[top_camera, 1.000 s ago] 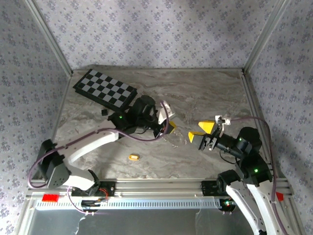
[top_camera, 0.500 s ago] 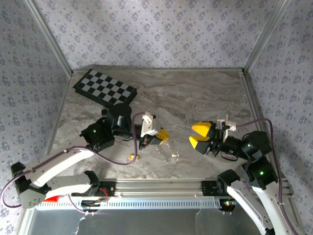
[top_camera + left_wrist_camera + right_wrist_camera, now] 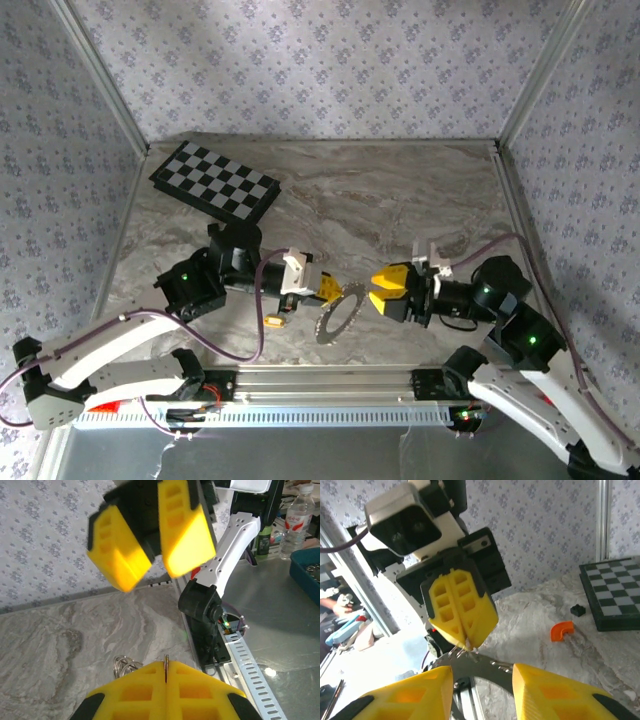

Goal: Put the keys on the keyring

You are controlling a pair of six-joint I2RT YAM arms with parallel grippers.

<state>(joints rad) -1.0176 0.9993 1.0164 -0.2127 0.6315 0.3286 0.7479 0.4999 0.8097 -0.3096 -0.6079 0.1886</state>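
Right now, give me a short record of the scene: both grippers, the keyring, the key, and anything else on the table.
left gripper: shut on the keyring's edge
right gripper: open, facing the left gripper, fingers either side of the ring
keyring: hangs between the two grippers
key: lies on the table near its front edge, not on the ring
checkerboard: far left corner
orange piece: on the table near the checkerboard

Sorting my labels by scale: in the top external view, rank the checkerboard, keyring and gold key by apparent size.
1. checkerboard, clearly largest.
2. keyring; it seems lifted towards the camera, which may flatter it, but the rank holds.
3. gold key, by far the smallest.
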